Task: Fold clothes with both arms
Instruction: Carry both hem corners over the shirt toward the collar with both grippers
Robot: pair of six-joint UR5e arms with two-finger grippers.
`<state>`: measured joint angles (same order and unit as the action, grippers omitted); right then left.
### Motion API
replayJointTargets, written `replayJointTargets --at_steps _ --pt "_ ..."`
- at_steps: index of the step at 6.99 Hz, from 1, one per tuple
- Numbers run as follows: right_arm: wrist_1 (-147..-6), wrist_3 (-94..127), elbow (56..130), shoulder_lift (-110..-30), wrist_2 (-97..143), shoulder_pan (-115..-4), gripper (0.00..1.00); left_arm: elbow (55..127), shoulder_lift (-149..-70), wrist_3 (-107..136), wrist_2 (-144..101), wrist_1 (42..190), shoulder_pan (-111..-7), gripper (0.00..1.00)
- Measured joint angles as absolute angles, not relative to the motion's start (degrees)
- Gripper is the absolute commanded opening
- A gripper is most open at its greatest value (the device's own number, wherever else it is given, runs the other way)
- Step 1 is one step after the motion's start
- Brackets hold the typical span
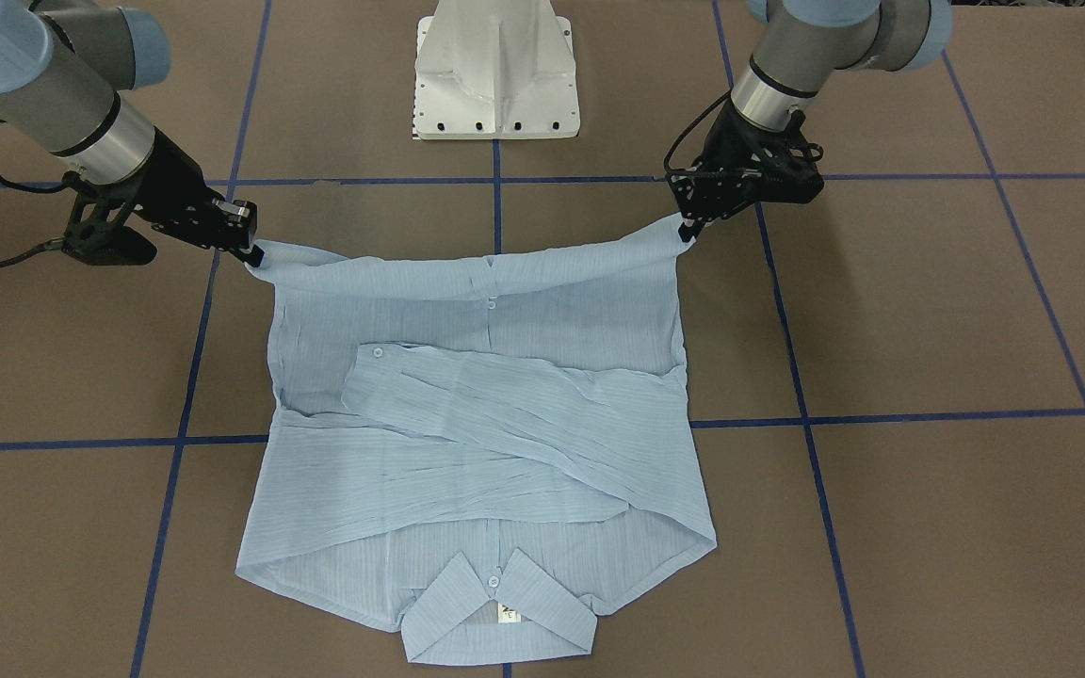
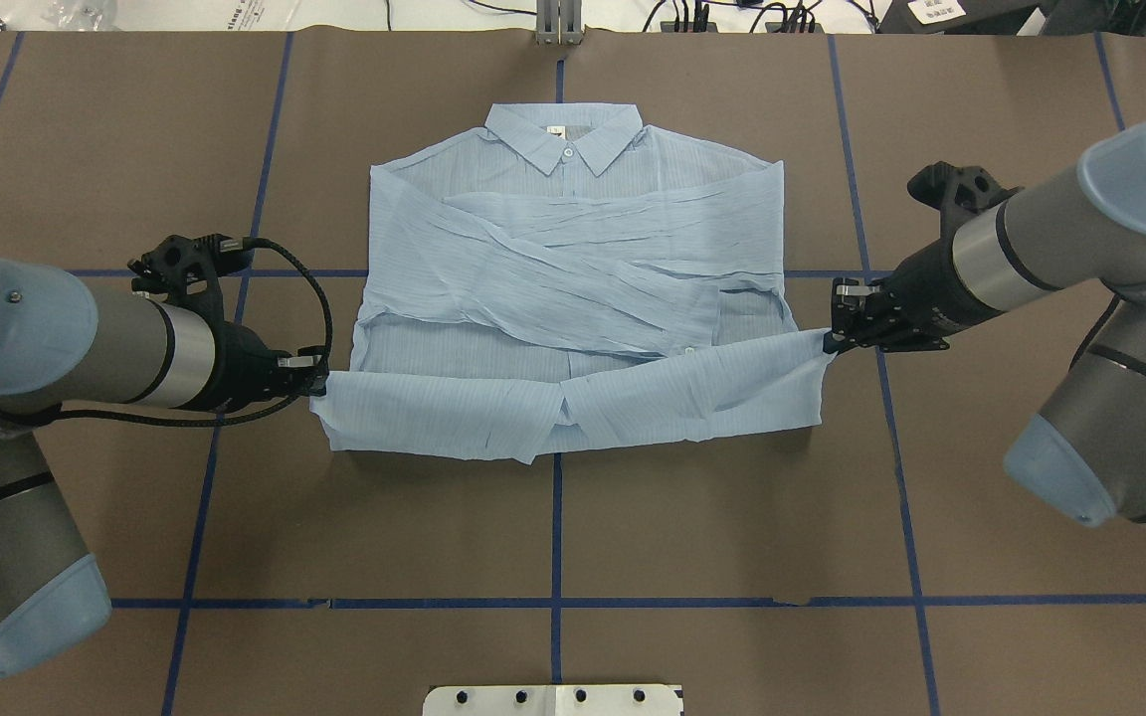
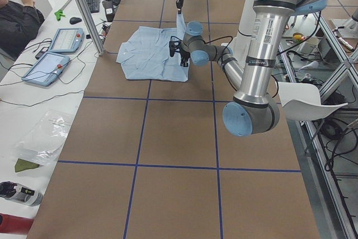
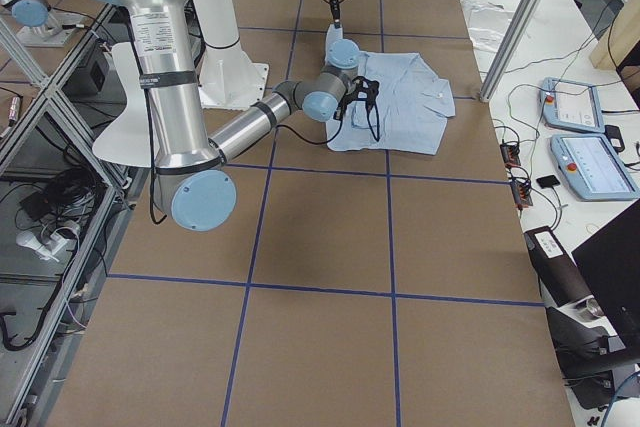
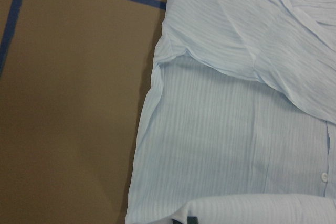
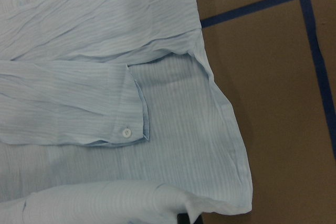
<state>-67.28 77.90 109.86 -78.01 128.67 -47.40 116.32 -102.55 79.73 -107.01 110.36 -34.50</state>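
The clothes are one light-blue striped shirt (image 2: pixel 573 268) lying front up on the brown table. Its collar (image 2: pixel 565 134) is at the far side from the robot base, and both sleeves are folded across the chest. My left gripper (image 2: pixel 319 380) is shut on the hem's left corner, and my right gripper (image 2: pixel 829 341) is shut on the hem's right corner. The hem strip hangs raised between them, slightly over the shirt's lower body. In the front-facing view my left gripper (image 1: pixel 688 231) is on the right and my right gripper (image 1: pixel 251 252) on the left. Both wrist views look down on the shirt (image 5: pixel 236 129) (image 6: pixel 105 103).
The white pedestal base (image 1: pixel 495 71) stands behind the hem on the robot's side. Blue tape lines (image 2: pixel 556 517) cross the brown table top. A side table with tablets (image 3: pixel 53 54) and a seated person (image 3: pixel 19 18) lies beyond the collar end.
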Motion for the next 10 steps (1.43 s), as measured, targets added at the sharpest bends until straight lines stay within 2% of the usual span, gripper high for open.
replayJointTargets --at_steps 6,8,10 --pt "-67.21 77.77 99.88 -67.2 132.21 -56.46 0.0 107.83 -112.49 74.91 -116.72 110.58 -47.49 0.0" --pt "-67.01 76.39 93.78 -63.4 132.19 -57.53 0.0 100.64 -116.1 73.49 -118.03 113.22 -49.33 0.0" --pt "-66.98 74.29 89.15 -61.15 132.19 -58.59 0.0 89.97 -119.51 73.38 -118.12 121.25 -50.43 0.0"
